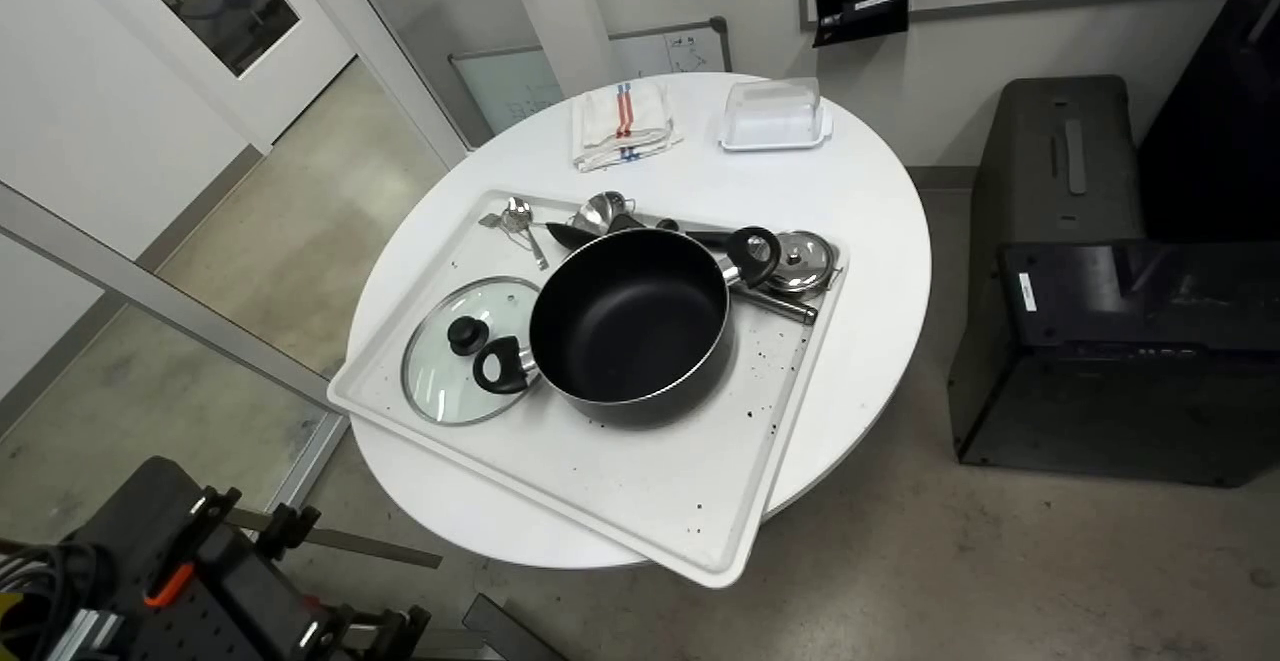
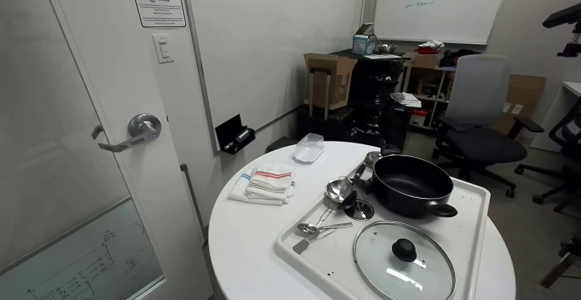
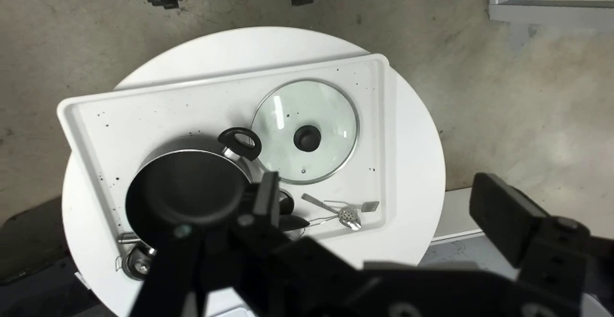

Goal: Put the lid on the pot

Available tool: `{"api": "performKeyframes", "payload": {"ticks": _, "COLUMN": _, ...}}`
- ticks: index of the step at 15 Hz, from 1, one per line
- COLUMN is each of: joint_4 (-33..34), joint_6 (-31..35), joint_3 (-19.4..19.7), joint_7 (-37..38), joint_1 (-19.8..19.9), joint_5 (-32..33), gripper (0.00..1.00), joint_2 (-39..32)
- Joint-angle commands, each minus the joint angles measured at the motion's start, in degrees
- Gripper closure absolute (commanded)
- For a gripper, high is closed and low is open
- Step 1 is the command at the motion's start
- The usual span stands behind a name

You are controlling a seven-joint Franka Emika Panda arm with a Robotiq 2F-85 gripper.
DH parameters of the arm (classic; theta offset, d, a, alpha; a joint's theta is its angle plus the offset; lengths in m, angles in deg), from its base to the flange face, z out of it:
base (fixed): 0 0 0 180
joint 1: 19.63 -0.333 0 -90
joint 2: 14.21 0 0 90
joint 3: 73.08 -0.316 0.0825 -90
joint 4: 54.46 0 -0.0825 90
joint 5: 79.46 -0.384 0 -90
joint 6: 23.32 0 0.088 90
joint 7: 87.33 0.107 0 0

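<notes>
Two main pieces on the tray [image 1: 650, 486]: pot [image 1: 632, 321] and lid [image 1: 455, 366]. Pot is black, mouth up. Lid lies flat just beside it, black knob [image 1: 467, 335] up: about nine o'clock from the pot in an exterior view, two o'clock in the wrist view. A pot handle [image 1: 512, 365] reaches over the lid's rim; contact, cannot tell. Utensils [image 1: 517, 213] at ten o'clock of the pot, a round steel piece [image 1: 800, 266] between two and three. Tray sits on the white round surface [image 1: 885, 271], one corner jutting past its edge between five and six o'clock. Towel [image 1: 622, 123] at twelve, clear box [image 1: 772, 116] at one. End effector [image 3: 376, 187] in the wrist view: fingers [image 3: 501, 221] wide apart, its nine o'clock side hiding part of the pot.
</notes>
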Motion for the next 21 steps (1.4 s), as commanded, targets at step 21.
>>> {"api": "performKeyframes", "payload": {"ticks": 21, "joint_4": -1.9, "joint_6": 44.5, "joint_3": -11.3, "joint_7": 10.5, "joint_1": -3.6, "joint_5": 1.9, "gripper": 0.00, "joint_2": -43.4}}
